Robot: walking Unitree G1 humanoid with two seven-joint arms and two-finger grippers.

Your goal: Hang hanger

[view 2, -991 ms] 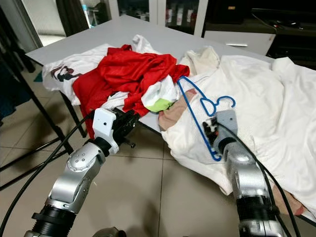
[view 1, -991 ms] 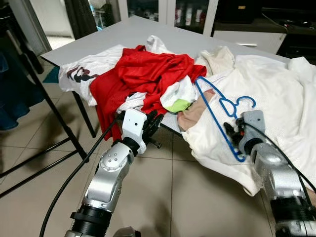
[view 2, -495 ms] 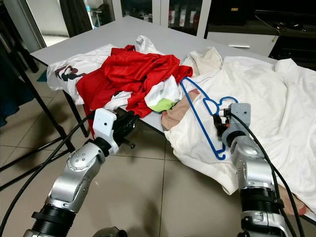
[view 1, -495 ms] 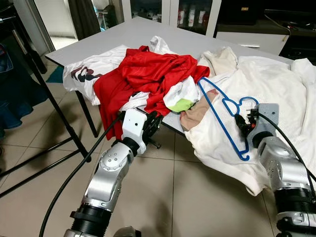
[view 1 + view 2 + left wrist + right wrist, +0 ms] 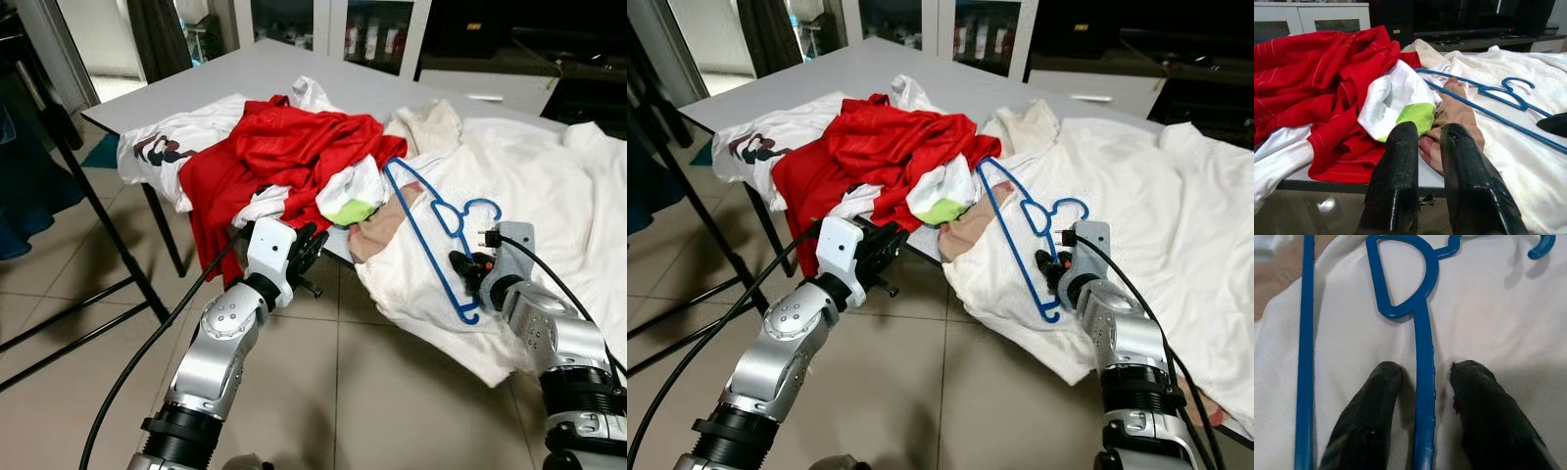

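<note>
Thin blue plastic hanger (image 5: 1424,382) on rumpled white cloth (image 5: 1488,318), between the right gripper's (image 5: 1422,382) parted fingers.

**Tiled room around a grey table**

I see a grey table (image 5: 257,73) standing on a beige tiled floor (image 5: 88,372). Behind the table runs a white cabinet (image 5: 377,34) with glass doors. Left of the table stands a black metal frame (image 5: 93,211), with dark curtains (image 5: 157,39) beyond it.
</note>
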